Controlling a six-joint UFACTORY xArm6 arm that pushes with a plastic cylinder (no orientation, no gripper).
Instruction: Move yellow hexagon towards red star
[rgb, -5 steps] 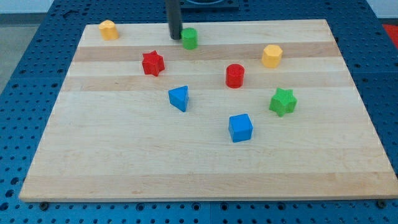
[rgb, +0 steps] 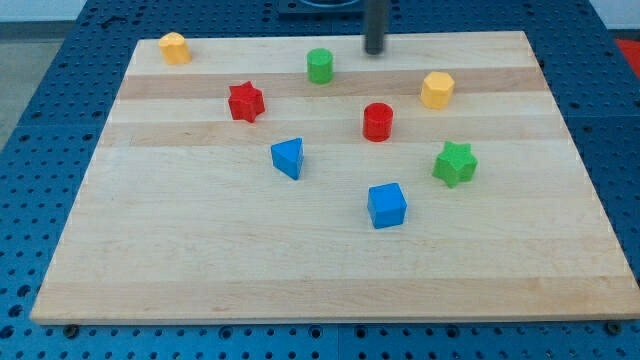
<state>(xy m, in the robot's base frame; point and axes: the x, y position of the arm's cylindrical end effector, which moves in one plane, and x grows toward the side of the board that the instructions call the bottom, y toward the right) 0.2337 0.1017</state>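
The yellow hexagon (rgb: 437, 90) lies at the board's upper right. The red star (rgb: 245, 102) lies at the upper left of centre, far to the hexagon's left. My tip (rgb: 375, 51) stands near the board's top edge, up and to the left of the yellow hexagon and to the right of the green cylinder (rgb: 320, 66). It touches no block. The red cylinder (rgb: 378, 122) lies between the hexagon and the star, a little lower than both.
A second yellow block (rgb: 175, 48) sits at the top left corner. A blue triangle (rgb: 288, 158), a blue cube (rgb: 387, 205) and a green star (rgb: 455, 163) lie lower on the wooden board (rgb: 200, 260).
My tip has moved right along the top edge, from the green cylinder's left side to well past its right. The green cylinder has shifted slightly right and down.
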